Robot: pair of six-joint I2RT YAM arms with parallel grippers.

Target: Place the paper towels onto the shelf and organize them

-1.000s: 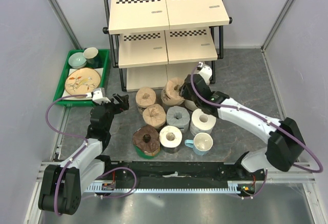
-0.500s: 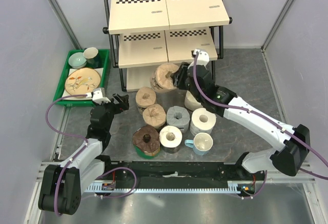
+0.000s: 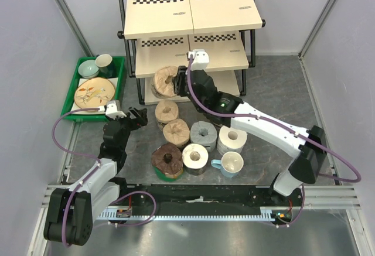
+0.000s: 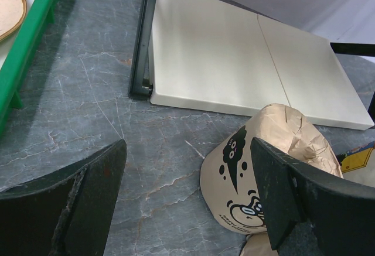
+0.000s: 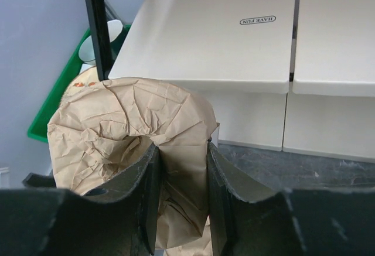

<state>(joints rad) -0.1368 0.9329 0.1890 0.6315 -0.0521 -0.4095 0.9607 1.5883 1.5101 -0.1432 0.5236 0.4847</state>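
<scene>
A tan paper-towel roll (image 3: 166,80) is held clear of the table by the right gripper (image 3: 179,86), just in front of the left front post of the shelf (image 3: 193,10). In the right wrist view the two fingers are pinched almost together on the crumpled wall of this roll, and one appears to be inside the hollow core. The left gripper (image 3: 136,117) is spread wide with nothing in it, low over the table toward its left edge.

The shelf is set at the middle of the table's far edge. No roll is seen on any of its boards, so the task is judged to be at its start, with the first roll about to be placed. At least six other rolls (image 3: 203,133) are left bunched at the middle of the table, next to a light blue mug (image 3: 231,163). A green tray (image 3: 70,92) of dishes is set near the far left corner.

"HAVE FUN" is printed in a small oval mark (image 5: 256,20) on a shelf board and is seen upside down. In the left wrist view a black cartoon figure is printed on a second tan roll (image 4: 269,150). Its small lettering cannot be read.
</scene>
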